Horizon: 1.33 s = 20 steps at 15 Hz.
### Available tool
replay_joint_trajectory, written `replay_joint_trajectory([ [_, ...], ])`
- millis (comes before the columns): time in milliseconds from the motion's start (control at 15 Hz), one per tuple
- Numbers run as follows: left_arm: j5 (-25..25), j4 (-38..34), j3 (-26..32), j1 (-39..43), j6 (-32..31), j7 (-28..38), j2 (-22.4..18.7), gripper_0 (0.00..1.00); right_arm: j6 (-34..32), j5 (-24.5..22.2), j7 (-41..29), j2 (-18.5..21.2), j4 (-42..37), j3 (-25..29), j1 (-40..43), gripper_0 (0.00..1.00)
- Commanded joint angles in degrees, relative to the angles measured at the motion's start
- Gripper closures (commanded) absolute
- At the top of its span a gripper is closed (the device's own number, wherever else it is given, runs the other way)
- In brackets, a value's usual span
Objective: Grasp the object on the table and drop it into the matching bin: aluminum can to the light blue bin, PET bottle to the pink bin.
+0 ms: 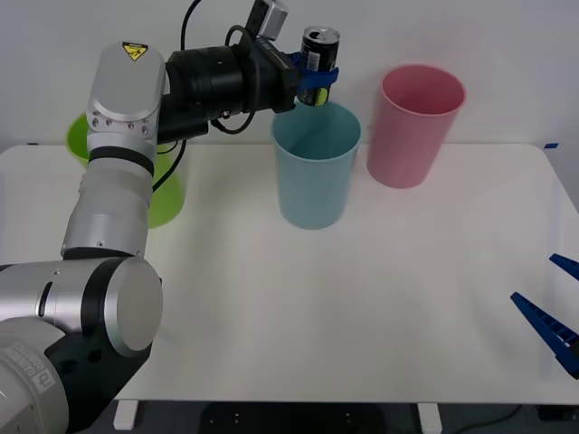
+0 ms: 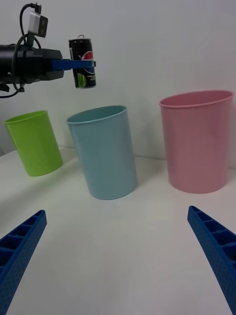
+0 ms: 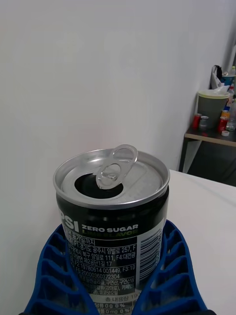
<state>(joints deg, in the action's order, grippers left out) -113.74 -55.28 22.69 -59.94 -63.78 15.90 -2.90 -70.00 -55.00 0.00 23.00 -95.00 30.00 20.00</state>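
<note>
Lime green tub (image 1: 167, 194): largely hidden behind left arm (image 1: 118, 181). Right gripper (image 1: 556, 307): cut off at frame edge. Aluminum can (image 3: 113, 231): base cut off; small print partly illegible. Light blue bin (image 1: 315, 176): interior floor unseen.

Left claw (image 1: 316, 81) clamped aloft; right claw (image 1: 552, 312) apparently agape.

I see the aluminum can (image 1: 318, 52) top centre, directly above the light blue bin (image 1: 315, 176); the pink bin (image 1: 414, 127) stands right of it, the lime tub (image 1: 167, 194) left.
</note>
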Motion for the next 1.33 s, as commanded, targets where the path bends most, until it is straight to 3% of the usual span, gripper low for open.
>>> replay_joint_trajectory([
  [67,0.0,0.0,-0.5,0.0,0.2,0.1,0.2,0.99,0.0,0.0,0.0,0.0,0.0,0.0,0.0,0.00],
  [267,0.0,0.0,-0.7,0.0,0.6,0.1,0.2,0.96,0.0,0.0,0.0,0.0,0.0,0.0,0.0,0.00],
  [333,0.0,0.0,-0.9,0.0,0.6,-0.2,0.2,0.91,0.0,0.0,0.0,0.0,0.0,0.0,0.0,0.00],
  [400,0.2,0.0,-0.8,0.0,0.6,-0.2,0.1,0.78,0.0,0.0,0.0,0.0,0.0,0.0,0.0,0.00],
  [467,0.5,0.0,-0.9,0.0,0.6,-0.3,0.1,0.35,0.0,0.0,0.0,0.0,0.0,0.0,0.0,0.00],
  [533,0.7,0.0,-0.9,0.0,0.6,-0.4,0.2,0.06,0.0,0.0,0.0,0.0,0.0,0.0,0.0,0.00],
  [600,0.8,0.0,-1.0,0.0,0.6,-0.4,0.1,0.00,0.0,0.0,0.0,0.0,0.0,0.0,0.0,0.00],
  [1333,1.9,0.0,-0.9,0.2,0.6,0.0,0.1,0.00,0.0,0.0,0.0,0.0,0.0,0.0,0.0,0.00],
])
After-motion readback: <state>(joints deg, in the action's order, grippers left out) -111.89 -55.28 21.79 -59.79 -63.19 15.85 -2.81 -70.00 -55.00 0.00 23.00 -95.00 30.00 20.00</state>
